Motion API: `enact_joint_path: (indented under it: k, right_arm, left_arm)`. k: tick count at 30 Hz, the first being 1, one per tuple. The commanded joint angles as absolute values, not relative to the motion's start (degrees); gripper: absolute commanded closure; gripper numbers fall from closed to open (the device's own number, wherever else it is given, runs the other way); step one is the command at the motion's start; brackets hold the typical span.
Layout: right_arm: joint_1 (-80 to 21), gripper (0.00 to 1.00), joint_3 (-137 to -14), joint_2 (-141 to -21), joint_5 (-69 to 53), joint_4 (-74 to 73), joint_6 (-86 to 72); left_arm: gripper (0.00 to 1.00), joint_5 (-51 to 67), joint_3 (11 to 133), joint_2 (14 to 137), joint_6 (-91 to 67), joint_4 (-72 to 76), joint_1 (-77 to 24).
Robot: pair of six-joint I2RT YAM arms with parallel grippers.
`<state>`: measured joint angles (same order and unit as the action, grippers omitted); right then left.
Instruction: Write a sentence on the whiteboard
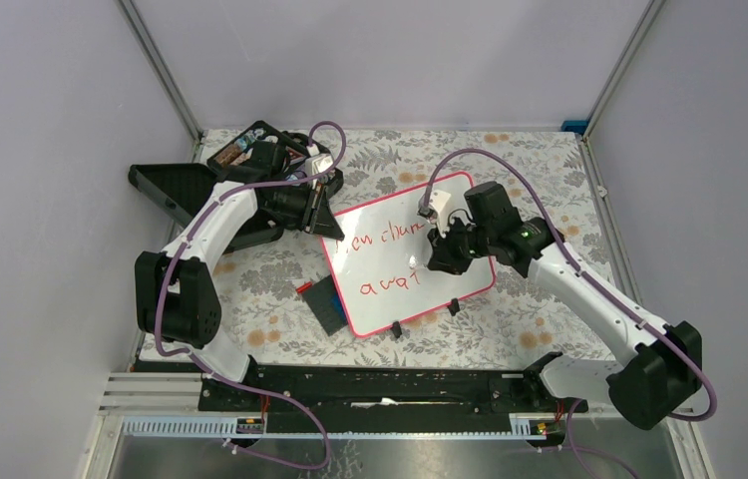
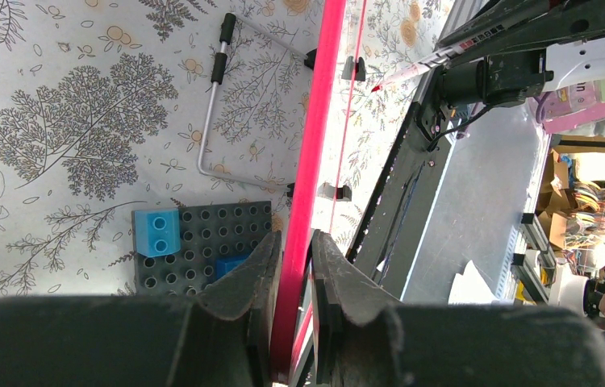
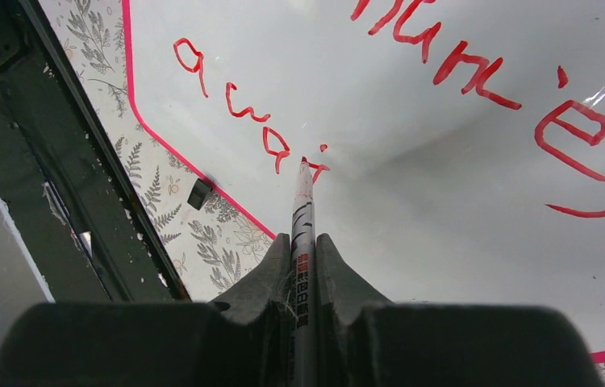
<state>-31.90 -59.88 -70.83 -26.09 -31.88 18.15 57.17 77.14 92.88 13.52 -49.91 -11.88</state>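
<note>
The whiteboard, glossy white with a thin pink-red frame, stands tilted in mid-table. My left gripper is shut on its upper left edge, and the frame is pinched between the jaws of the left gripper. The sentence runs in red over two lines, with "awa" below the upper words. My right gripper is shut on a white marker. The marker's red tip touches the board at the end of the lower line. From above, the right gripper hovers over the board's right half.
A dark grey studded plate with blue blocks lies against the board's lower left. A black tray and a box of small items sit at the back left. A bent metal wire stand lies behind the board. A black rail runs along the near edge.
</note>
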Motion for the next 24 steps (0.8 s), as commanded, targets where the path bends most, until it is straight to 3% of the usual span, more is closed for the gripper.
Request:
enact_joint_path:
  k: [1, 24]
  right_arm:
    - [-31.20, 1.00, -58.92, -69.21, -26.26, -32.89, 18.38]
    - [-29.04, 1.00, -57.06, -71.00, -17.73, -30.22, 18.88]
  left_arm:
    - [1.00, 49.07, 76.42, 94.99, 15.93, -49.69, -13.89]
    - [1.00, 48.87, 75.97, 95.06, 16.08, -49.66, -13.89]
